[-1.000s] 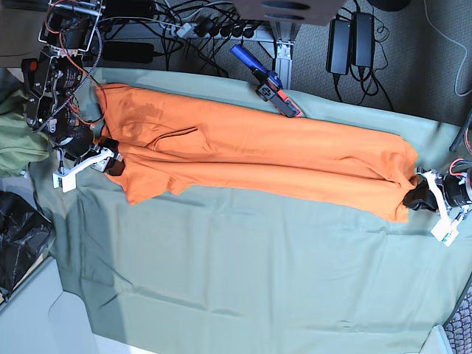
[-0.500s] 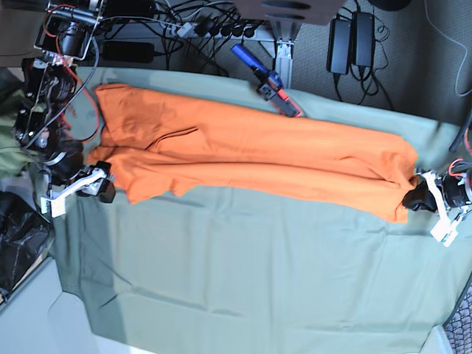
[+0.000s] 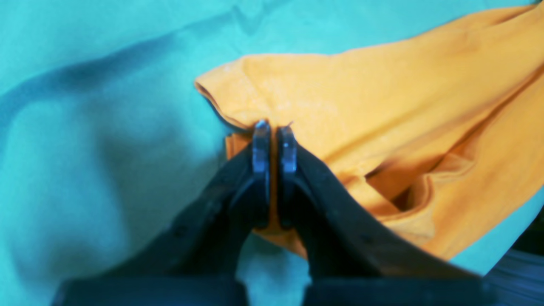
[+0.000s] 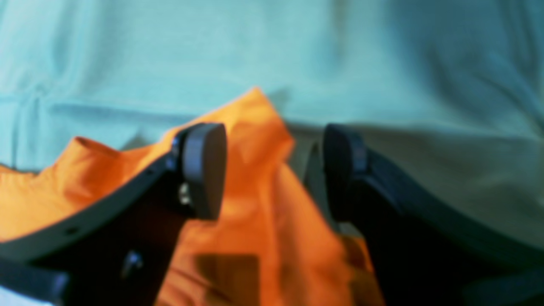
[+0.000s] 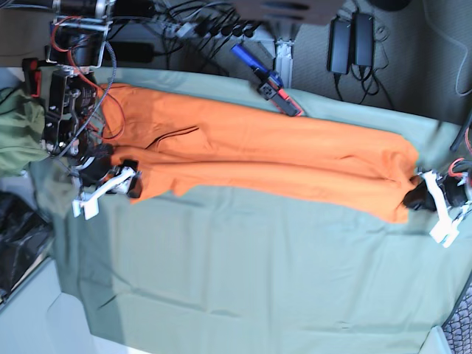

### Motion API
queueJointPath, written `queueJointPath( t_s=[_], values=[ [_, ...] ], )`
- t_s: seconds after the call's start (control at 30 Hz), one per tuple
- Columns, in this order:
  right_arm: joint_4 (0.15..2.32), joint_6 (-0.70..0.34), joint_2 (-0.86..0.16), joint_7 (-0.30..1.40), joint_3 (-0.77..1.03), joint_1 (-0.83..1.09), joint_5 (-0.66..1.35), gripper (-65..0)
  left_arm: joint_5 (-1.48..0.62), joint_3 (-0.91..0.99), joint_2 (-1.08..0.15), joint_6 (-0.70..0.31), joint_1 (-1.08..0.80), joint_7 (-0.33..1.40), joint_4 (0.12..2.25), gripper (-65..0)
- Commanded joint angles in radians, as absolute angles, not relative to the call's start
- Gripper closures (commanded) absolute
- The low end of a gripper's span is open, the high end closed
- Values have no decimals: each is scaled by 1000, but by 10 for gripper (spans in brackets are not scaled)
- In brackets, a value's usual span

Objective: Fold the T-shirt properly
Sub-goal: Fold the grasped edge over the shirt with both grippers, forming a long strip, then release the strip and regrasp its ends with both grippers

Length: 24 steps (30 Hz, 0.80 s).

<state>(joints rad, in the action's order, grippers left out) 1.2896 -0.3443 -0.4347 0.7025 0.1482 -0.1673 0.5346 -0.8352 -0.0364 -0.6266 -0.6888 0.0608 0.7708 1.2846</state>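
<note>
a bright orange t-shirt (image 5: 258,158) is lying stretched out lengthwise across a grey-green table cloth (image 5: 243,273), filling the part of the cloth nearest the tangle of power cables (image 5: 199,26). the left gripper (image 3: 274,140) is sitting at one far end of the shirt, its two dark jaws pressed together and pinching a fold of orange fabric, with a thin strip of cloth showing between them. in the base view this left gripper (image 5: 422,197) is resting at the shirt's narrow end. the right gripper (image 4: 274,170) is sitting at the opposite end of the shirt with its jaws spread apart; a peak of orange cloth is rising between the pads, but neither pad is clamping it. in the base view the right gripper (image 5: 127,184) is lying at the shirt's edge. an olive-green garment (image 5: 18,136) is bunched just beyond that end of the shirt. a blue and red tool (image 5: 265,80) is lying along the shirt's cable-side edge.
</note>
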Motion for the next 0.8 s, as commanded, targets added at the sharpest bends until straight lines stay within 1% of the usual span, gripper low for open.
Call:
queueJointPath(
  t_s=[0.0,0.17,0.2,0.23,0.27,0.37,0.4,0.63,0.67,0.7,0.77],
  values=[
    [1296,-427,-447,677,138,-195,532,-360,-851,-27,-648,-698,76,760,1301,-6],
    [1280,-426,-416,670,77,-207,484,-357,-857,-27,-649,-698,72,760,1300,-8],
    [1276,-426,-409,670,76,-205,482,-342,-857,-27,-648,-698,71,760,1300,-8],
    [1274,-423,-403,668,76,-204,480,-306,-857,-27,-648,-698,69,760,1300,-8],
    [1271,-423,-400,667,76,-204,481,-249,-857,-27,-648,-698,68,760,1300,-8],
    [1271,-424,-398,657,76,-202,480,-41,-867,-27,-648,-698,62,760,1300,-8],
    [1271,-424,-398,657,78,-202,477,0,-873,-27,-648,-698,60,760,1300,-8],
    [1310,-424,-398,680,97,-201,483,0,-888,-27,-649,-698,64,761,1300,-10],
    [1327,-424,-399,704,106,-201,497,0,-899,-27,-651,-698,64,765,1300,-33],
    [1351,-424,-400,729,121,-194,518,0,-913,-27,-652,-698,63,779,1300,-77],
    [1420,-427,-403,768,163,-162,566,0,-962,-27,-660,-698,63,826,1301,-186]
  ],
)
